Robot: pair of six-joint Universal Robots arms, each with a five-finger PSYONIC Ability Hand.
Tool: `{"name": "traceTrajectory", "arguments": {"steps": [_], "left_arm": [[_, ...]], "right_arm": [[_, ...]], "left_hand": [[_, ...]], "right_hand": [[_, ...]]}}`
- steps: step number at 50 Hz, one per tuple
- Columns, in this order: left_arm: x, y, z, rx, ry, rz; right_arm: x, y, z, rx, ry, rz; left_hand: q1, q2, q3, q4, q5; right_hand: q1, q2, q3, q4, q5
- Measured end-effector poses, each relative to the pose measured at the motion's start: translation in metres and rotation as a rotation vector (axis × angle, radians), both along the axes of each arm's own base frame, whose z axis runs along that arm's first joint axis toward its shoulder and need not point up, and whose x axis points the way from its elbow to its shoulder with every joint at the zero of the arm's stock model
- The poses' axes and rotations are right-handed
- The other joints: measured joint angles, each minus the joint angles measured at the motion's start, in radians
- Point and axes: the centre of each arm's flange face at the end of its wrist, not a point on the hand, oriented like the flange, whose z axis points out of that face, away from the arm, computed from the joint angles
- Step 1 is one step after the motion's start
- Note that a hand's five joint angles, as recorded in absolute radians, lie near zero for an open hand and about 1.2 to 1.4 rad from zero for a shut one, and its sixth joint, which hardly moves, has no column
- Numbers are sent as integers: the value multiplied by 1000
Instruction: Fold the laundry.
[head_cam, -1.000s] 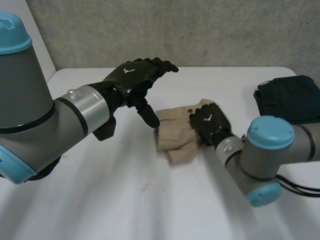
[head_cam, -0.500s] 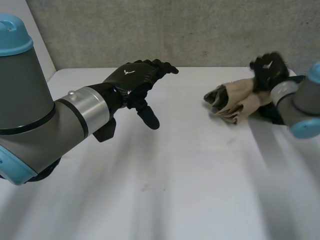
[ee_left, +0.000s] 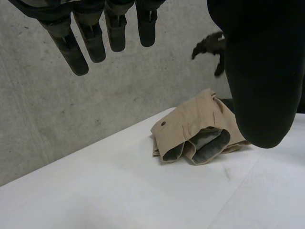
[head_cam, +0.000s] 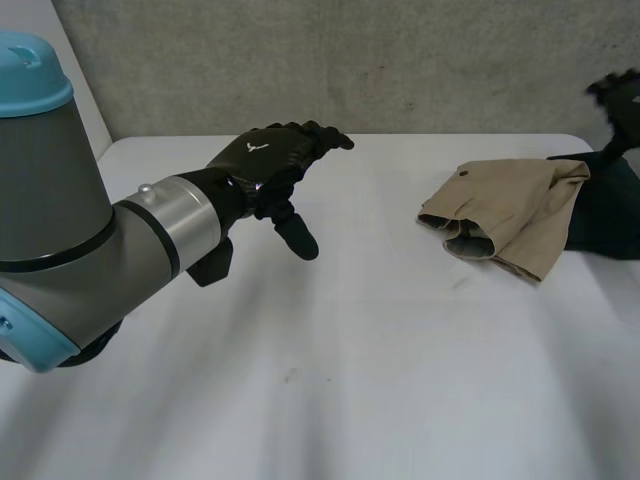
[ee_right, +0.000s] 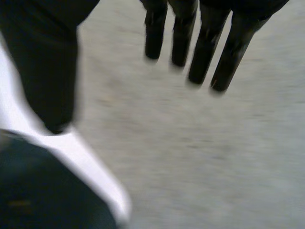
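Your tan shorts (head_cam: 505,215) lay folded at the right of the desk (head_cam: 350,380), their right end overlapping a dark garment (head_cam: 612,215). Your left robot hand (head_cam: 268,160) hovered well apart from them, fingers straight, holding nothing. Your right robot hand (head_cam: 620,95) hung raised near the dark garment, fingers straight and spread, empty too.

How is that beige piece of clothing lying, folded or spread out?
Folded: the beige garment lies as a compact layered bundle on the white table, with doubled layers showing at one end.
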Motion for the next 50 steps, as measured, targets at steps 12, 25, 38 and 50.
{"name": "traceTrajectory", "arguments": {"steps": [12,25,38,50], "left_arm": [[0,1,-6,29,1,1],[0,2,-16,50,-9,1],[2,0,-20,74,9,12],[2,-3,-21,71,19,19]], "right_arm": [[31,69,-17,153,124,330],[11,88,-54,-10,479,370],[6,89,-90,-11,522,467],[8,86,-108,-36,552,470]], "left_hand": [[0,0,0,0,0],[0,0,0,0,0],[0,0,0,0,0],[0,0,0,0,0]], "right_hand": [[-264,-397,-413,-398,-404],[-264,-397,-413,-398,-404],[-264,-397,-413,-398,-404],[-264,-397,-413,-398,-404]]}}
